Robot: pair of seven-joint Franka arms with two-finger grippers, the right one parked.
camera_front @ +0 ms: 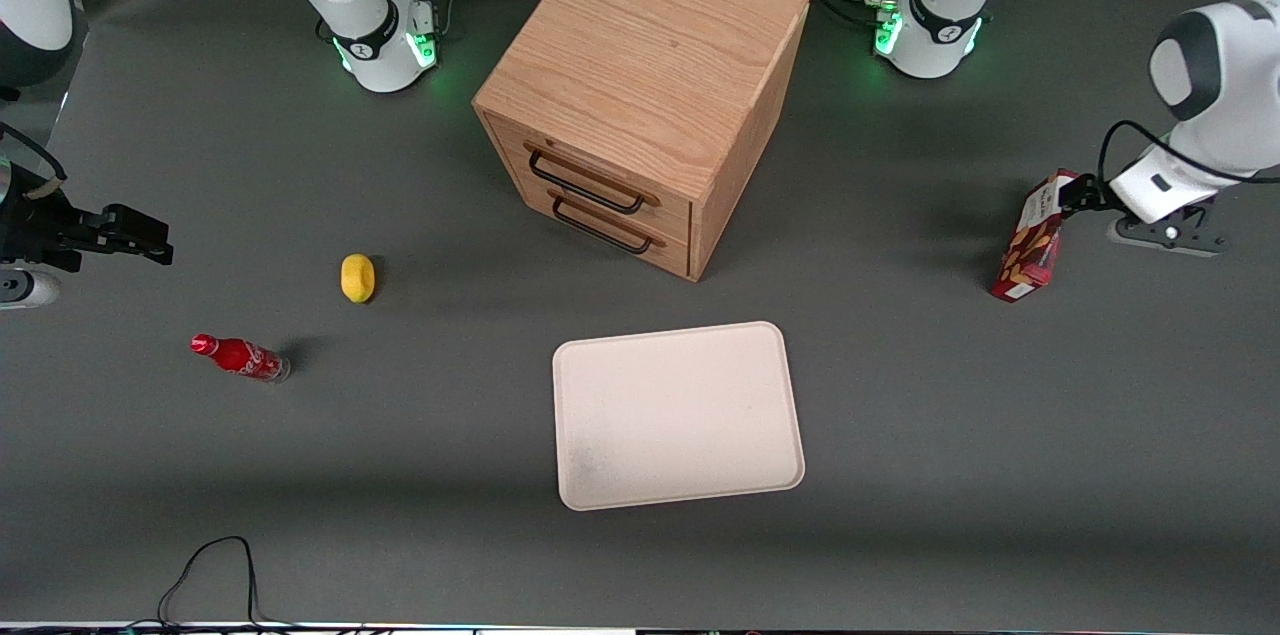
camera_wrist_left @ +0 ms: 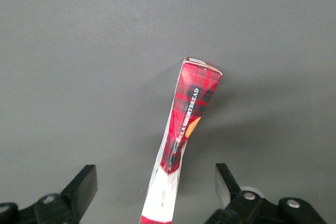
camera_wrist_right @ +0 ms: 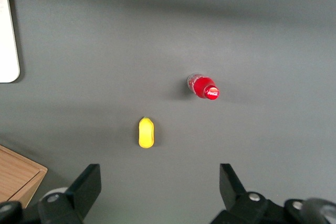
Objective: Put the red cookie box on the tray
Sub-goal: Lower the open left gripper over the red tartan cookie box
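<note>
The left arm's end effector (camera_wrist_left: pixel 157 192) sits at the top end of the long, slim dark-red tartan cookie carton (camera_wrist_left: pixel 190 114), its two black fingers (camera_wrist_left: pixel 81 187) spread wide, one on each side of the carton with clear gaps, so nothing is gripped yet. The carton stands on its end on the grey surface (camera_front: pixel 900 395), leaning a little, at the working arm's end of the table. Well apart from the end effector, toward the middle of the surface and nearer the front camera, lies the large flat pale pinkish-beige tray (camera_front: pixel 678 415) with rounded corners, bare. By my judgement the task is at its start: the approach is still under way, while closing on the carton, lifting, carrying and setting it down on the tray all remain.
</note>
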